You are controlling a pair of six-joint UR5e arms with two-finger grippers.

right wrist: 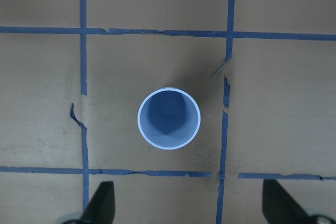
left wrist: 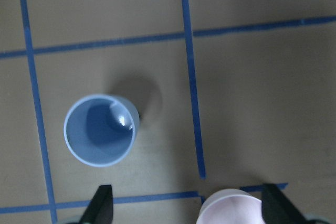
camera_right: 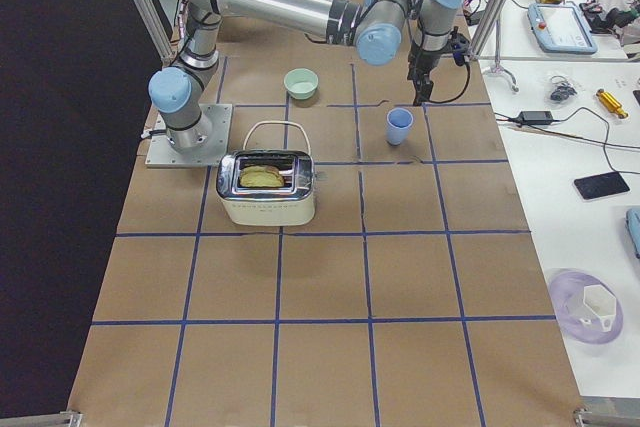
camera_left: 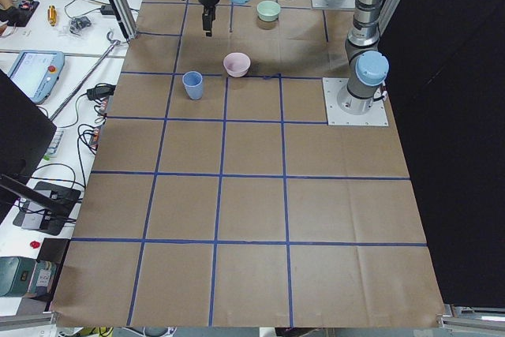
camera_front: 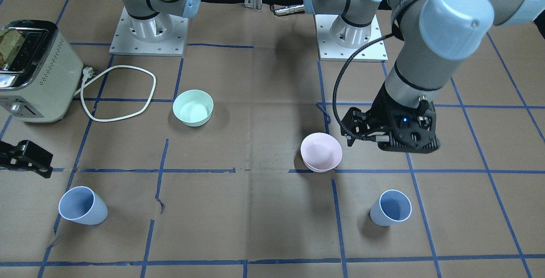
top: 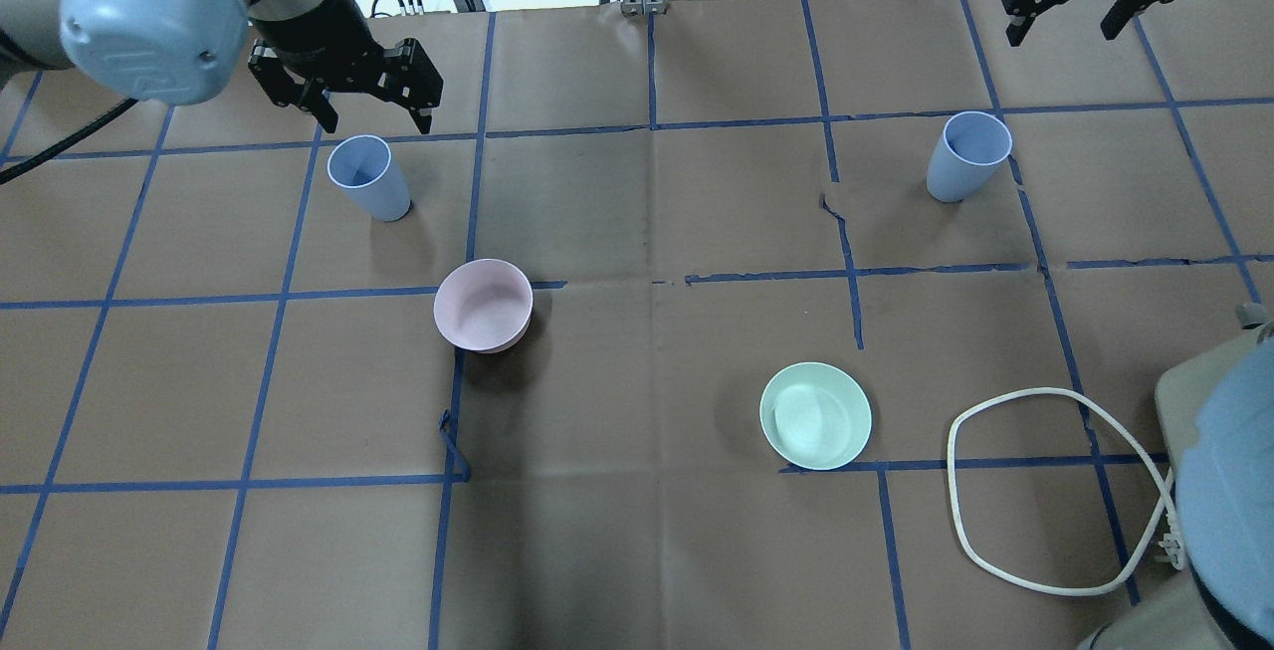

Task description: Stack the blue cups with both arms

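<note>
Two pale blue cups stand upright on the brown table, far apart. One cup (top: 368, 177) is on my left side, also in the left wrist view (left wrist: 101, 129) and the front view (camera_front: 391, 207). My left gripper (top: 373, 117) hovers above and just beyond it, open and empty (left wrist: 189, 208). The other cup (top: 967, 157) is on my right side, centred in the right wrist view (right wrist: 169, 118) and in the front view (camera_front: 83, 205). My right gripper (top: 1061, 31) is high above and beyond it, open and empty (right wrist: 189, 208).
A pale pink bowl (top: 483, 305) stands close to the left cup, on the robot's side of it. A mint-green bowl (top: 815, 414) is right of centre. A cream toaster (camera_front: 38, 73) with a white cord (top: 1045, 491) sits near the robot's right.
</note>
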